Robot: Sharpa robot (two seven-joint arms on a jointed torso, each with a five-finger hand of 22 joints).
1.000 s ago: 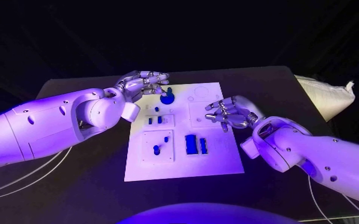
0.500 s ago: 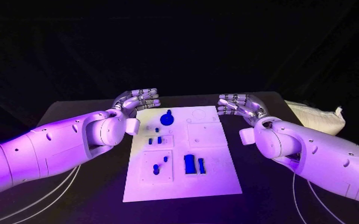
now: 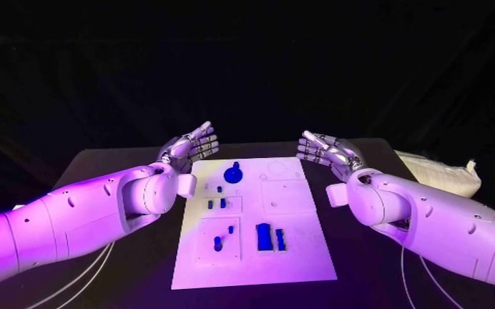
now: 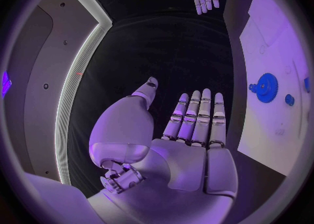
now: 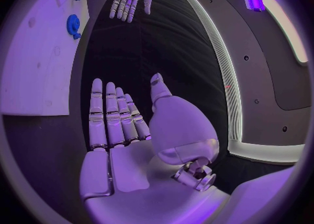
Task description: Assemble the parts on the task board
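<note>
**Both hands flat and empty, raised off the task board**

Landmark: task board [image 3: 292,250], white plate in the middle of the black table [image 3: 114,162].

- Left hand [image 3: 193,142]: lifted just past the board's far-left corner, fingers straight and side by side, thumb out, holds nothing. The left wrist view shows the same flat palm [image 4: 190,130].
- Right hand [image 3: 326,150]: lifted just past the board's far-right corner, fingers stretched out, nothing in it; the right wrist view confirms [image 5: 124,124].
- Blue gear [image 3: 234,174]: at the board's far end, left of centre, a smaller blue piece touching its far edge. Seated or loose, cannot tell.
- Small blue pegs [image 3: 214,204]: left half of the board, around its middle.
- Two more small blue pieces [image 3: 221,240]: near-left raised panel.
- Two blue blocks [image 3: 270,238]: upright side by side, near half, about centre.
- White cloth bundle [image 3: 446,169]: off the table, beyond its right edge, well right of the board.

Handling, as judgement: parts look like light, stiff plastic, smooth, likely slippery. Pegs are tiny, so pinch at the sides with fingertips. Gear is best taken across its rim or by the hub. Blocks across their long flat faces. Whether pieces sit finally placed or await fitting, this scene fits both.
</note>
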